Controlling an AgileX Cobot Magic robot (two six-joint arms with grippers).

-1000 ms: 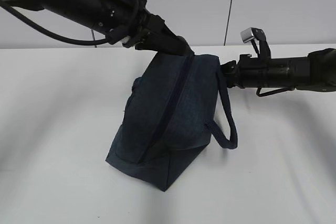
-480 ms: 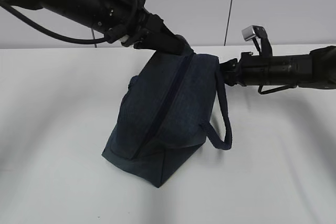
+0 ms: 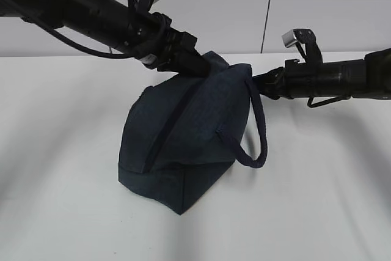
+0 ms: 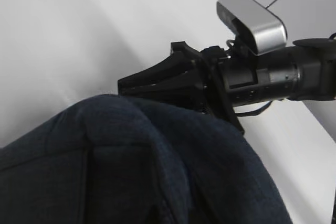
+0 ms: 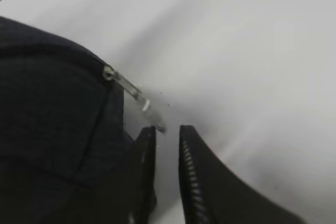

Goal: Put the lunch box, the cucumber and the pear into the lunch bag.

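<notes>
The right gripper (image 5: 167, 129), fingers narrowly parted, has the metal zipper pull (image 5: 134, 96) at its tips; whether it grips is unclear. The left gripper (image 3: 198, 65) pinches fabric at the top of the one boxy dark navy fabric lunch bag (image 3: 183, 132). It sits mid-table, its loop handle (image 3: 253, 145) at 3 o'clock, bare white table (image 3: 317, 200) all around.

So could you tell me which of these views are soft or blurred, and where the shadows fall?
Exterior view: fairly sharp, the lunch bag throwing soft grey shadows on the white table. Left wrist view: bag fabric close and dim, with little detail. Right wrist view: soft throughout, the zipper pull and right gripper blurred.
</notes>
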